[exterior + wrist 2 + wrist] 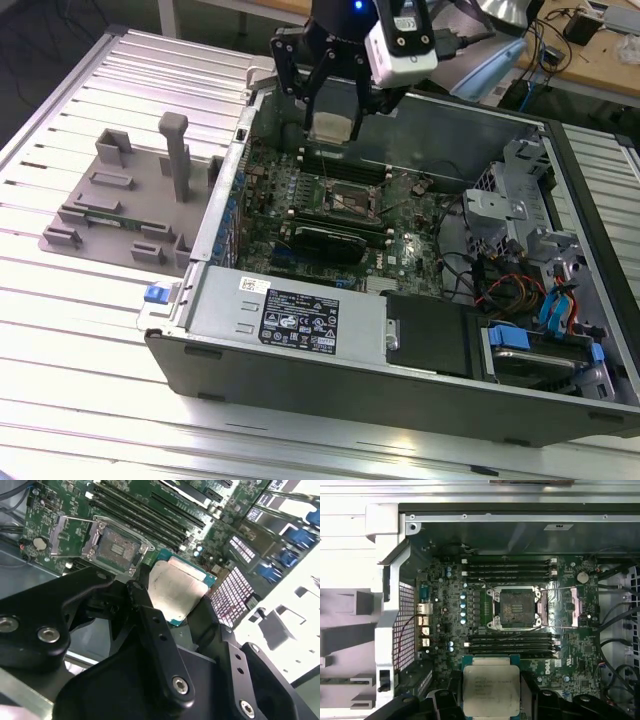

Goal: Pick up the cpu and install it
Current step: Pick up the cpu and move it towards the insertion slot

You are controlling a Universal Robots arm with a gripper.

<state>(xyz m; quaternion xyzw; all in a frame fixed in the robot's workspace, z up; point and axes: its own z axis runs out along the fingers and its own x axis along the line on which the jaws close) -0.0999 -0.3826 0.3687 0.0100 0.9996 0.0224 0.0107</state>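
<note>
One pincer [172, 604] holds one cpu [491, 691] over one motherboard [580, 652].

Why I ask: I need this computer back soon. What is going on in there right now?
The robot arm's gripper is gripping a small, flat, silvery square cpu chip by its edges between its black fingers. It hangs above the green motherboard inside the open grey metal computer case. The black square cpu socket sits open and empty, its metal retaining frame swung aside. The chip is not yet seated.
</note>
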